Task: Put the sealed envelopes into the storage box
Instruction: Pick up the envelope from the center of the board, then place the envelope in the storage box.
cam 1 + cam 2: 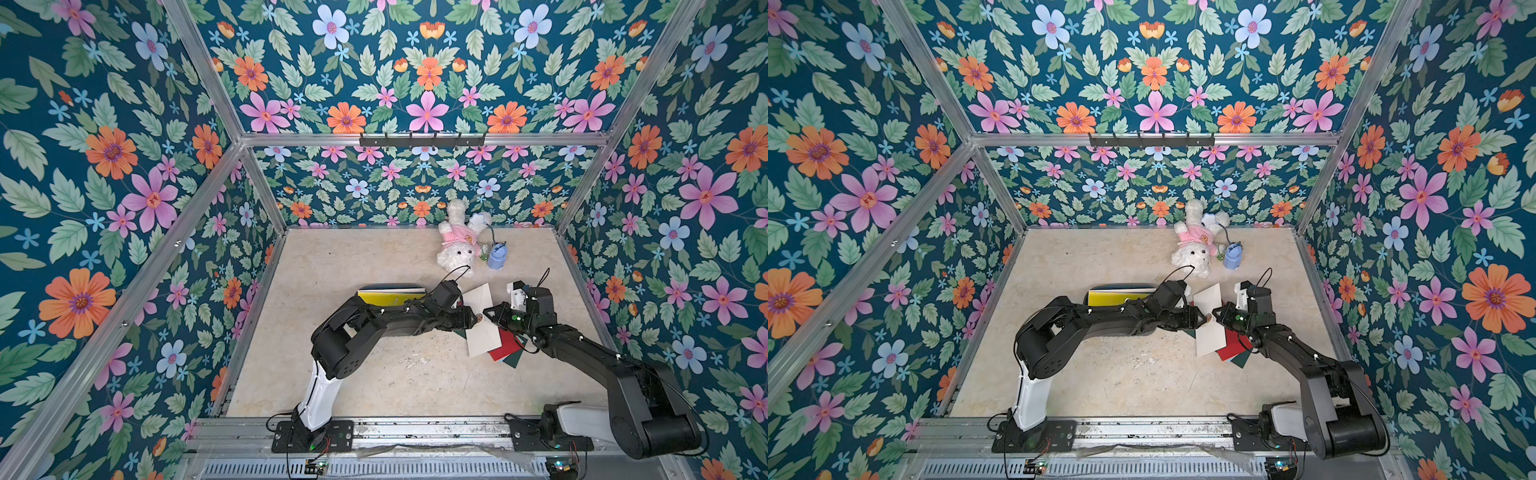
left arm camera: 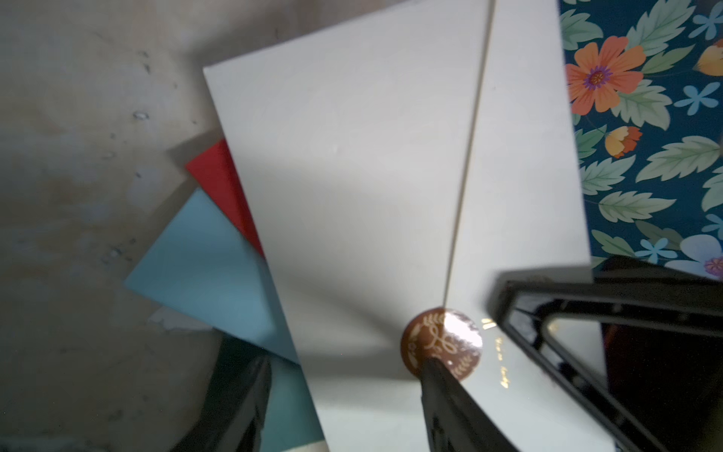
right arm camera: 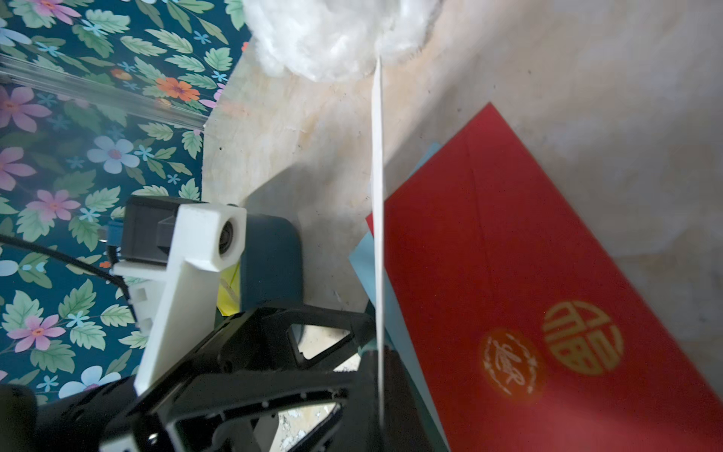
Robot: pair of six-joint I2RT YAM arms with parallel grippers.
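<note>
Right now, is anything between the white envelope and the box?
Yes. The left gripper and its arm lie between the envelope, pinched by the right gripper, and the box.

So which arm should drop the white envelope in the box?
Probably left: the box sits on that side, and the left gripper is open at the envelope the right gripper pinches.

The white envelope and red envelope are made of smooth matt paper; the brown seal sticker is glossy-finished; the toy rabbit is covered in plush.
</note>
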